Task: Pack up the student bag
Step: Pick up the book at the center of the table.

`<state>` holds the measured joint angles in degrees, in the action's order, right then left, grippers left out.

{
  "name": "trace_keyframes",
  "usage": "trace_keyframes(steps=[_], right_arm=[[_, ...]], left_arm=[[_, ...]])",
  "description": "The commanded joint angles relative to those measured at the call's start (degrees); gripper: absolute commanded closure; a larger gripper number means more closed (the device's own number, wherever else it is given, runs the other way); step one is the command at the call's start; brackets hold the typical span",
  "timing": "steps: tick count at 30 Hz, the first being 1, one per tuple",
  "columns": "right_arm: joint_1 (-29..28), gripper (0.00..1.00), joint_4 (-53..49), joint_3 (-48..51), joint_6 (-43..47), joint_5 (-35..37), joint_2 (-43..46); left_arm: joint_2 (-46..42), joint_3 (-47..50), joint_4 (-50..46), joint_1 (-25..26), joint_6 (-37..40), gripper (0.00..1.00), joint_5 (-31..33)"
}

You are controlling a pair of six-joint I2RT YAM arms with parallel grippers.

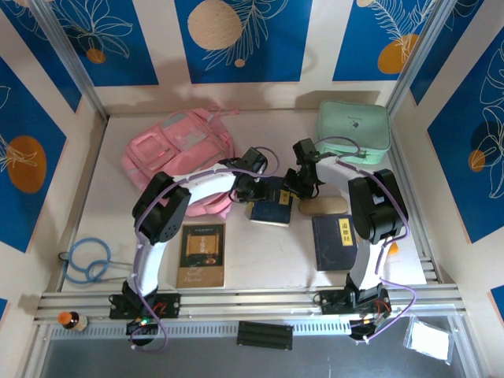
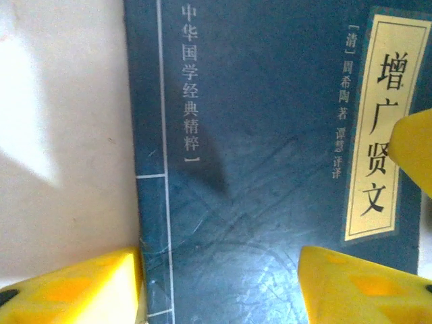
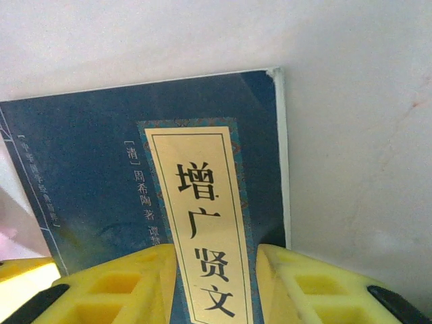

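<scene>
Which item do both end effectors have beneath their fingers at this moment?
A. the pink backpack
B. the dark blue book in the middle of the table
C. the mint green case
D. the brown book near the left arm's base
B: both wrist views look down on the same dark blue book with its yellow title label, lying beneath the left end effector and the right end effector.

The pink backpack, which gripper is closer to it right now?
Left. The left gripper sits just right of the pink backpack, over the near side of the dark blue book. The right gripper is farther right, over the book's other side.
</scene>
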<state>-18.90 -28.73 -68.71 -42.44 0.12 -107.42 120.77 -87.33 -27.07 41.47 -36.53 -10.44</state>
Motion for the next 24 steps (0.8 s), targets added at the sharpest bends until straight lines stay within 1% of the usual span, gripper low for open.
trace_keyframes(steps=[1,6,9,12,14,16,18,22,24], right_arm=[[0.3,0.62,0.3,1.5,-0.7,-3.3,-2.8],[0.4,0.62,1.2,2.0,-1.6,-4.8,-3.2],[0.5,0.62,1.5,2.2,-2.2,-5.6,-3.2],[0.5,0.62,2.0,2.4,-3.0,-6.3,-3.2],[0.5,0.63,2.5,2.6,-3.5,-6.8,-3.3],[0.4,0.63,3.1,2.8,-3.7,-6.5,-3.1],[0.4,0.63,3.6,3.2,-4.0,-6.4,-2.8],[0.4,0.63,4.7,3.7,-4.5,-6.5,-2.7],[0.4,0.63,5.2,4.0,-4.7,-6.9,-2.7]], left_arm=[[1.5,-1.1,1.2,-0.2,-1.1,0.34,-4.7],[1.4,-0.1,2.9,-1.0,-3.0,0.32,-7.3],[-0.3,0.9,6.3,-1.4,-4.7,0.32,-11.3],[-3.3,2.9,11.9,-2.1,-7.3,0.34,-15.7],[-5.5,4.1,15.3,-2.4,-8.9,0.37,-17.4],[-7.4,4.9,16.9,-2.4,-9.6,0.40,-18.0],[-8.7,5.6,17.7,-2.4,-10.2,0.45,-18.4],[-9.8,7.6,19.4,-2.4,-11.1,0.55,-19.2],[-9.7,8.1,19.5,-2.4,-11.4,0.56,-19.2]])
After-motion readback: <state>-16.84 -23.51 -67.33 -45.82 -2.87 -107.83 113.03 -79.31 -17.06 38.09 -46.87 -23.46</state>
